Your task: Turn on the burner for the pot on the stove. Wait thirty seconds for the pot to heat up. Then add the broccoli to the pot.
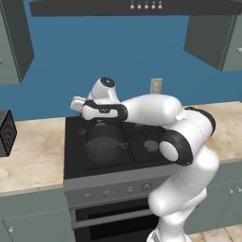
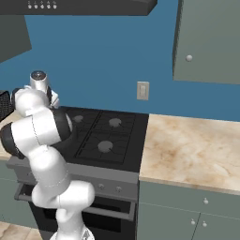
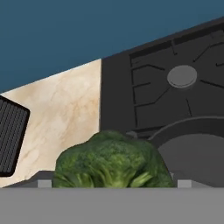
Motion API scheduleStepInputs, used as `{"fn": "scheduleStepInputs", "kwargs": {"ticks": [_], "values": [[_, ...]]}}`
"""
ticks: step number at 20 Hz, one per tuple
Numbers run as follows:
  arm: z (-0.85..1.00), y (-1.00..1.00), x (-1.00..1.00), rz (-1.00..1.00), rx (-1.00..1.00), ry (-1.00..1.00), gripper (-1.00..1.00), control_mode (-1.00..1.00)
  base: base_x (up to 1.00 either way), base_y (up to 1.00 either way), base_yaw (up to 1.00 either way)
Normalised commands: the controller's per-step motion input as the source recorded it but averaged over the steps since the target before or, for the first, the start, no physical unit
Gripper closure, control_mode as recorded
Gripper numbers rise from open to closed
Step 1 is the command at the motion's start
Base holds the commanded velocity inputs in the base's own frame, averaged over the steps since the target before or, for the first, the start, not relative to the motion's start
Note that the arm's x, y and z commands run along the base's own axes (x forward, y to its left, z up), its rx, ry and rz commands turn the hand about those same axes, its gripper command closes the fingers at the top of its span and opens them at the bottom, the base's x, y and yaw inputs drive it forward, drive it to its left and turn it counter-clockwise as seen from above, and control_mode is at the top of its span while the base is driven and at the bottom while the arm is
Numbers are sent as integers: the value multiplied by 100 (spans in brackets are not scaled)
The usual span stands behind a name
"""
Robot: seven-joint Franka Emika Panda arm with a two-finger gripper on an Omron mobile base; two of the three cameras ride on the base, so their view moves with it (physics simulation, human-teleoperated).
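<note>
The broccoli, a bright green bumpy floret, fills the gap between my fingertips in the hand view, close to the camera. My gripper is shut on it with the jaws set wide. It hangs above the left side of the black stove, over the rim of the dark grey pot. The pot stands on the front left burner. In the left base view my gripper is raised over the stove's left side, and the hand hides the broccoli there.
A black ribbed appliance stands on the marble counter left of the stove. A row of small knobs runs along the grey front panel. The back left burner is bare. More counter lies to the stove's right.
</note>
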Motion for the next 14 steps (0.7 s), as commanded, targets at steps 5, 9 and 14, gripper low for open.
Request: {"fn": "scheduleStepInputs", "kwargs": {"ticks": [5, 9, 14], "values": [[10, -40, 7, -19, -3, 9, 100, -100, 0, 0, 0], [0, -44, 0, -18, -1, 2, 100, -100, 0, 0, 0], [-6, -8, 0, -11, 0, 11, 100, -100, 0, 0, 0]]}}
